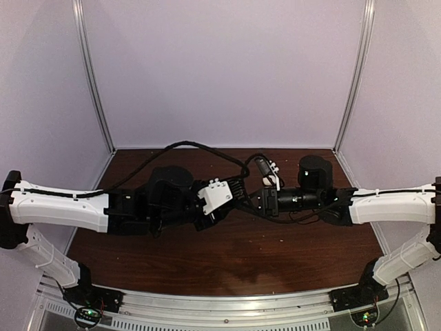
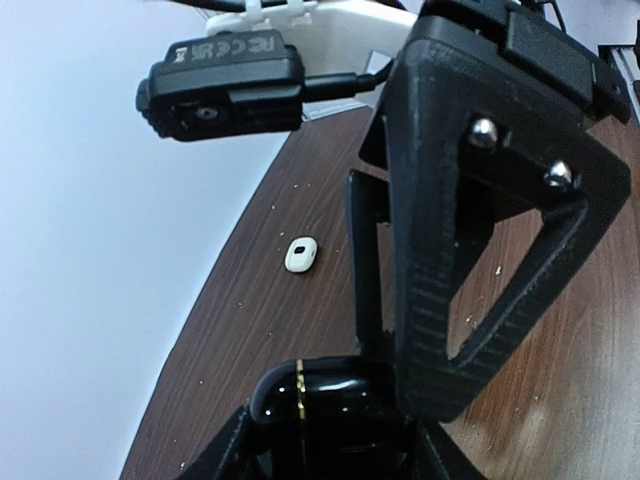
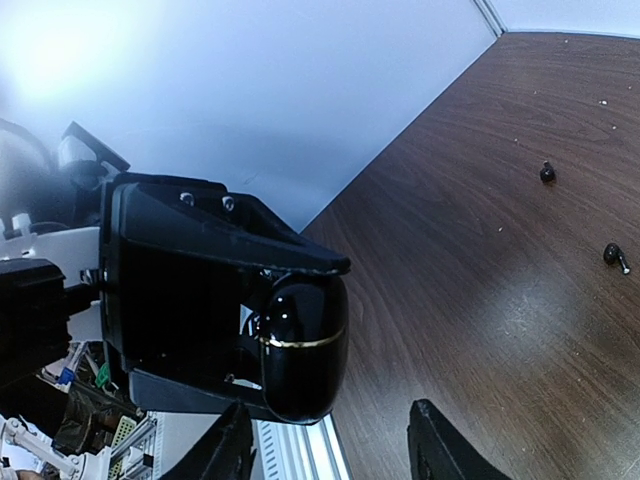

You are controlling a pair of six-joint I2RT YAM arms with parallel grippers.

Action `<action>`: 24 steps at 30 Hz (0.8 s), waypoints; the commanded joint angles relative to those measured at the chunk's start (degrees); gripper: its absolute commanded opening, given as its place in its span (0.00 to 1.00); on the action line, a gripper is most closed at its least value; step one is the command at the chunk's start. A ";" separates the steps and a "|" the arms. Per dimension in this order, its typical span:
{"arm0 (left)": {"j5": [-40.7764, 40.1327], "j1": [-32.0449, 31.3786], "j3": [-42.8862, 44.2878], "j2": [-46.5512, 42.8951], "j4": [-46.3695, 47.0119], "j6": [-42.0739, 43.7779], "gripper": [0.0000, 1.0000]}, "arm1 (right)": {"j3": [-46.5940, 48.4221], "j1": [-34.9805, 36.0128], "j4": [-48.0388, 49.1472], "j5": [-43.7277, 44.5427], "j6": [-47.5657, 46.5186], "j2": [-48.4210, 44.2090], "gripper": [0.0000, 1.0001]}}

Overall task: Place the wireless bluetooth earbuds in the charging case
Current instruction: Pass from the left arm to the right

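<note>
Gripping black charging case (image 3: 300,345), left fingers (image 3: 200,250) clamped; right fingers (image 3: 440,450) apart beside it, over surface (image 3: 480,320).

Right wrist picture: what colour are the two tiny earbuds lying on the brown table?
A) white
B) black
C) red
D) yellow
B: the upper earbud and the lower earbud both look black, lying apart from each other on the brown table.
</note>
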 commanded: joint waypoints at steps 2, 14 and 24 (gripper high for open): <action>-0.53 -0.88 2.45 1.08 2.12 1.87 0.35 | 2.45 1.33 2.37 2.38 -0.41 0.84 0.50; -1.20 -1.55 3.83 2.46 2.39 2.63 0.35 | 2.92 2.41 2.68 4.19 -0.12 1.98 0.38; -1.95 -1.71 4.28 2.86 2.26 3.56 0.35 | 3.10 2.90 2.99 4.87 0.15 3.03 0.27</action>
